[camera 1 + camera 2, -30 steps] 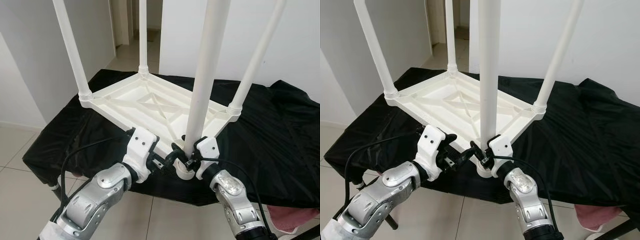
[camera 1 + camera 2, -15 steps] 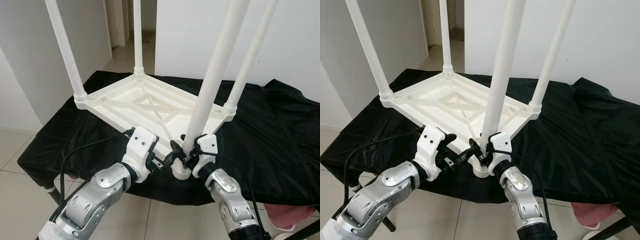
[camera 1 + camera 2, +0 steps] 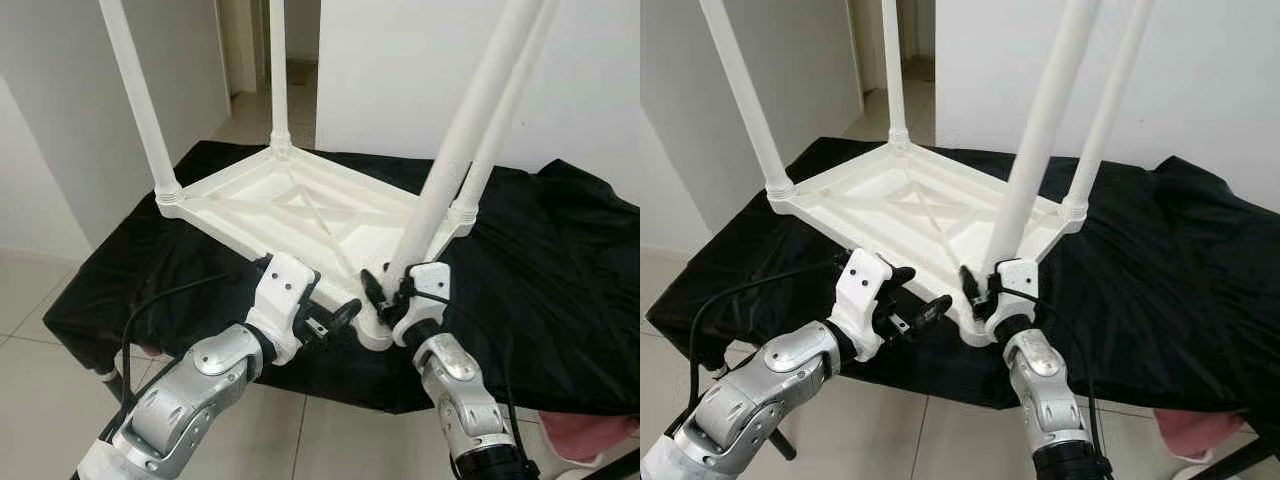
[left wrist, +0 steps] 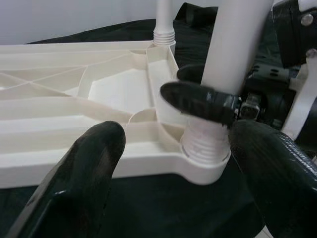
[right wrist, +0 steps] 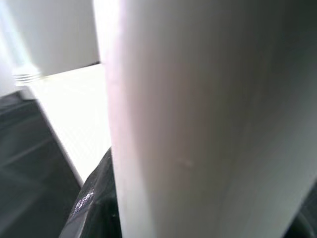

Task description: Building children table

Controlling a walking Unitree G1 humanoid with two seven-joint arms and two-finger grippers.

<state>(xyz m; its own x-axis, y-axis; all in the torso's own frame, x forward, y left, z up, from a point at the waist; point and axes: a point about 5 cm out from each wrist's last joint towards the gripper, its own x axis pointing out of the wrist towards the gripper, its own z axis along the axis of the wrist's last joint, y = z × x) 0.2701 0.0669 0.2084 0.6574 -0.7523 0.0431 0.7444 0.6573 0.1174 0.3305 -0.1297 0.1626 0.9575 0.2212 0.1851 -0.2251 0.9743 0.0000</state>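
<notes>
A white children's table [image 3: 290, 205] lies upside down on a black cloth [image 3: 560, 260]. Three white legs stand in its far left, back and right corners. At the near corner, the fourth leg [image 3: 470, 130] leans to the right, its threaded end [image 4: 205, 144] resting in the corner socket [image 4: 198, 171]. My right gripper [image 3: 390, 290] is shut on this leg just above the thread, and the leg [image 5: 198, 119] is pressed close against its wrist camera. My left gripper [image 3: 335, 318] is open just before that corner, its fingers [image 4: 84, 168] wide apart, touching nothing.
The black cloth covers a low stand and hangs over its edges. A pink cloth [image 3: 590, 435] lies on the floor at lower right. White walls stand behind and to the left, with a doorway [image 3: 250, 50] at the back. Tiled floor [image 3: 30, 300] lies to the left.
The near leg has tipped from almost upright to leaning right. My right gripper has swung right with it. The left gripper has stayed in place, and the camera has shifted slightly.
</notes>
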